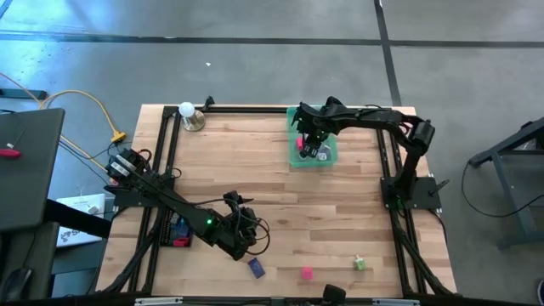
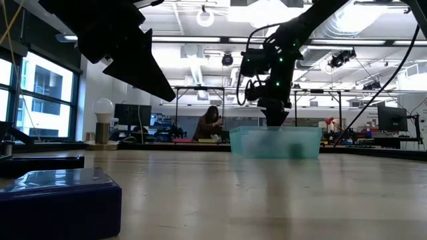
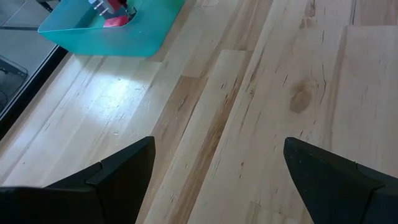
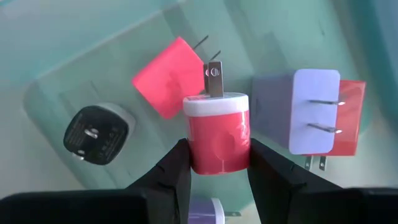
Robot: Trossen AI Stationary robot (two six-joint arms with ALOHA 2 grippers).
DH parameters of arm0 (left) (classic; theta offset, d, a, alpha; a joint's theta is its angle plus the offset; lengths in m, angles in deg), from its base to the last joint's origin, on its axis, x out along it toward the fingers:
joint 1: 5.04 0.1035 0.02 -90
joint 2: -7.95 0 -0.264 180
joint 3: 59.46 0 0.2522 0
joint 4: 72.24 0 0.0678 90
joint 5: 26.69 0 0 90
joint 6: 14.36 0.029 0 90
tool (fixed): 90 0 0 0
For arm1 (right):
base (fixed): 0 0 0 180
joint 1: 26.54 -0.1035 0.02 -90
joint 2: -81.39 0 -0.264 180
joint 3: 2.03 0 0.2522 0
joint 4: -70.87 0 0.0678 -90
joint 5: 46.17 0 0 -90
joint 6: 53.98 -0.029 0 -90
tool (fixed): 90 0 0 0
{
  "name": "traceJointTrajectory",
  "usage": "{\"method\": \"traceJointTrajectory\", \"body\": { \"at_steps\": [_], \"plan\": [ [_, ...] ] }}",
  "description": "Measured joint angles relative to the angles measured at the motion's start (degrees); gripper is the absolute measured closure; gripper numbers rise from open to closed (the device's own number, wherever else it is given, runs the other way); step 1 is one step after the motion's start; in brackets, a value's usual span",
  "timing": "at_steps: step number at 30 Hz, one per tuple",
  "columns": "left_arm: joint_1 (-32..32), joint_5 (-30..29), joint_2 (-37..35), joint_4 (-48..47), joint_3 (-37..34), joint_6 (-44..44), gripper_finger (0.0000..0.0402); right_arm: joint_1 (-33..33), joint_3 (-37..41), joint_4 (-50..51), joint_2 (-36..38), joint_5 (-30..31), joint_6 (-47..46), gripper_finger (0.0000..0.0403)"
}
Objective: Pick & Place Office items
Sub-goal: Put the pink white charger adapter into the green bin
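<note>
My right gripper (image 1: 313,146) reaches down into the translucent green tray (image 1: 294,158) at the table's far side and is shut on a red charger plug with a white cap (image 4: 217,134). Below it in the tray lie a pink plug (image 4: 169,76), a black one (image 4: 96,134), a lavender one (image 4: 298,109) and a red one (image 4: 349,118). My left gripper (image 1: 244,240) hangs open over bare wood near the table's middle, nothing between its fingers (image 3: 124,174). Loose items rest on the table in front: purple (image 1: 256,269), pink (image 1: 306,273), green (image 1: 359,264). My right gripper pinches the plug's red body (image 4: 217,152) between its two fingers, one on each side. The fingers come steeply from above. The white cap and its metal prong (image 4: 214,78) stick out beyond the fingertips, over the plugs in the tray; whether it touches them I cannot tell.
A white ball on a round metal base (image 1: 188,111) stands at the far left corner. A black tray with items (image 1: 178,231) sits at the left edge beside my left arm. A small black piece (image 1: 331,292) lies at the front edge. Bare wood spans the table's middle.
</note>
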Motion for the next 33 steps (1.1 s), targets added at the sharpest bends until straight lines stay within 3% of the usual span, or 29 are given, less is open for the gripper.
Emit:
{"method": "traceJointTrajectory", "body": {
  "at_steps": [20,33],
  "plan": [
    [0.0,0.0,0.1,0.0,0.0,0.0,0.0055,0.0,0.0,-0.5,0.0,-2.7,1.3,0.0286],
    [0.0,2.1,0.7,-0.1,-0.9,0.0,0.0055,0.0,0.0,-0.9,0.0,-3.0,0.2,0.0252]
  ]
}}
